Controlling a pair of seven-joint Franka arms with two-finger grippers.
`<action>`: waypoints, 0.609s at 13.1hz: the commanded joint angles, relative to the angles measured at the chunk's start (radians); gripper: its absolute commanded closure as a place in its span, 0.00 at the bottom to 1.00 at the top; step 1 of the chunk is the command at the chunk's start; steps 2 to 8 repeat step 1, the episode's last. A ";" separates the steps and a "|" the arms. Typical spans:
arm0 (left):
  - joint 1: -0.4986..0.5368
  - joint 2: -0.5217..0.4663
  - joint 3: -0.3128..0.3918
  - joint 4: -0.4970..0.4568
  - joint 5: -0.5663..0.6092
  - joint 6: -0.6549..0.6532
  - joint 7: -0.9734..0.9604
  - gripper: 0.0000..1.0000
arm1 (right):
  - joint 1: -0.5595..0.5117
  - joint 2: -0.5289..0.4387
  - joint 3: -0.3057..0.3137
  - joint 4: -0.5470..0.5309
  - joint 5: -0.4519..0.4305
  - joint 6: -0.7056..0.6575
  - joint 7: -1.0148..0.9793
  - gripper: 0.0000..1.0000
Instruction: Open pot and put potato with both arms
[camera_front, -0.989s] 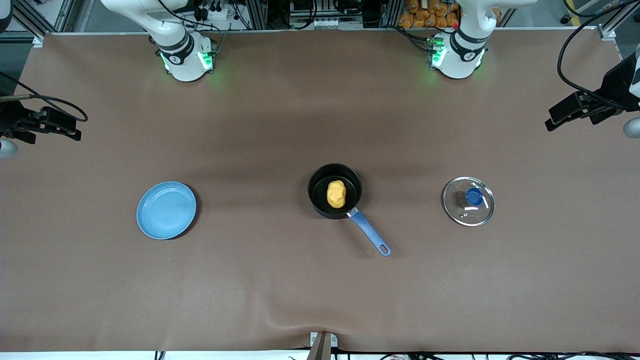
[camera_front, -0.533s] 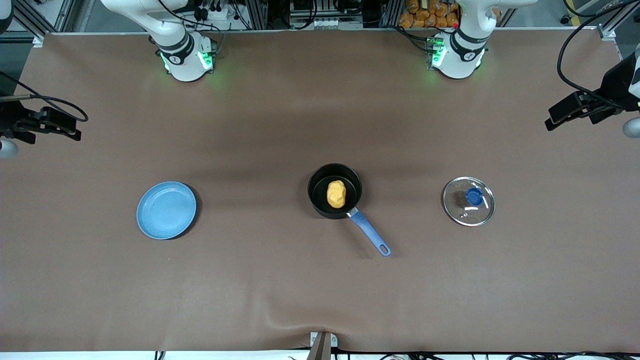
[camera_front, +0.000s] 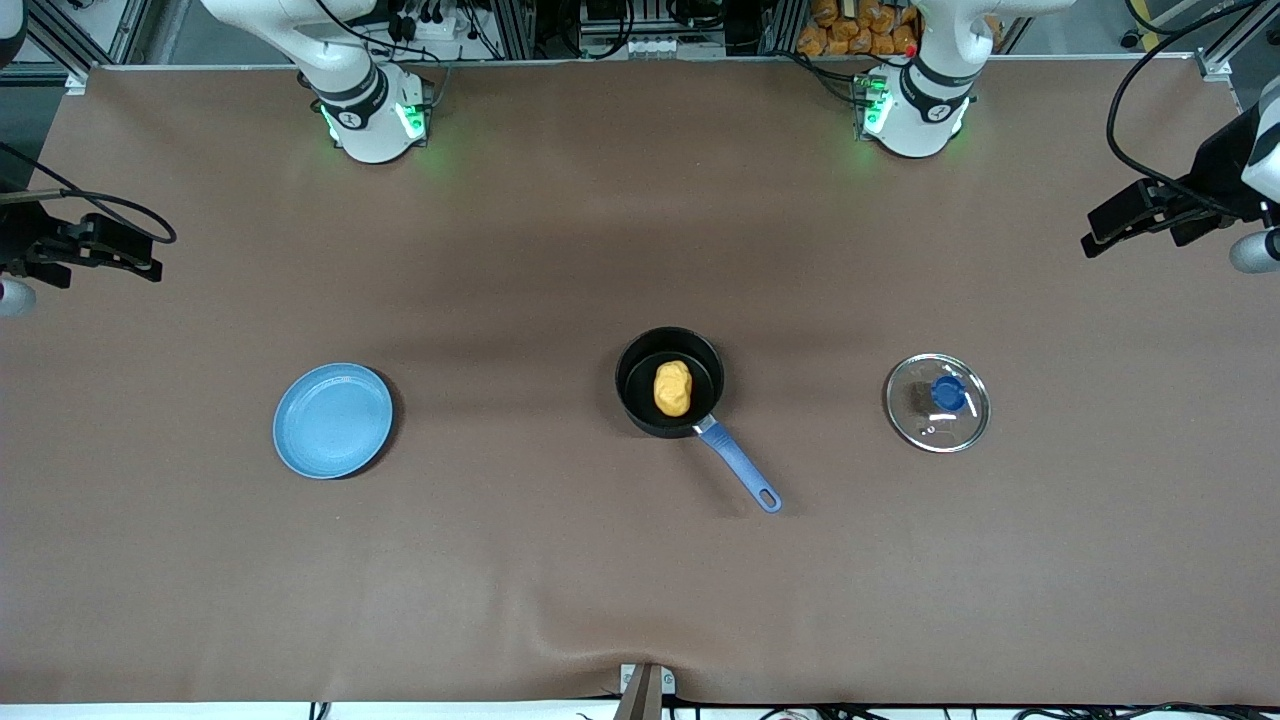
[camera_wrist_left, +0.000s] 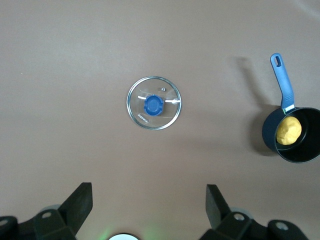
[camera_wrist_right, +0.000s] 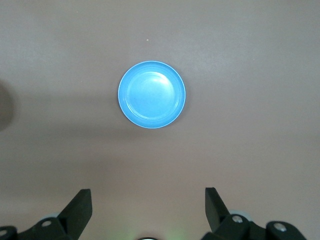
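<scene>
The black pot (camera_front: 640, 400) stands uncovered mid-table, with its blue handle (camera_front: 740, 470) pointing toward the front camera. The yellow-orange potato (camera_front: 672, 388) lies inside it, also seen as the potato (camera_wrist_left: 289, 131) in the pot (camera_wrist_left: 305, 150) in the left wrist view. The glass lid (camera_front: 937, 402) with its blue knob lies flat on the table toward the left arm's end, apart from the pot. My left gripper (camera_wrist_left: 148, 192) hangs open and empty high above the lid (camera_wrist_left: 154, 103). My right gripper (camera_wrist_right: 148, 195) is open and empty, high over the table next to the plate.
A light-blue plate (camera_front: 333, 420) with nothing on it lies toward the right arm's end, also seen as the plate (camera_wrist_right: 152, 94) in the right wrist view. Both arm bases (camera_front: 375, 120) glow green. A brown cloth covers the table, with a small ridge at its front edge (camera_front: 645, 650).
The left arm's hand has drifted slightly at the edge of the front view. The pot, potato, lid and plate have not moved.
</scene>
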 joint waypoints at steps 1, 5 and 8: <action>-0.008 -0.013 0.003 -0.009 -0.005 -0.009 0.015 0.00 | -0.008 -0.029 0.013 -0.020 -0.014 0.004 0.009 0.00; -0.008 -0.013 0.003 -0.009 -0.005 -0.009 0.015 0.00 | -0.008 -0.029 0.013 -0.020 -0.014 0.004 0.009 0.00; -0.008 -0.013 0.003 -0.009 -0.005 -0.009 0.015 0.00 | -0.008 -0.029 0.013 -0.020 -0.014 0.004 0.009 0.00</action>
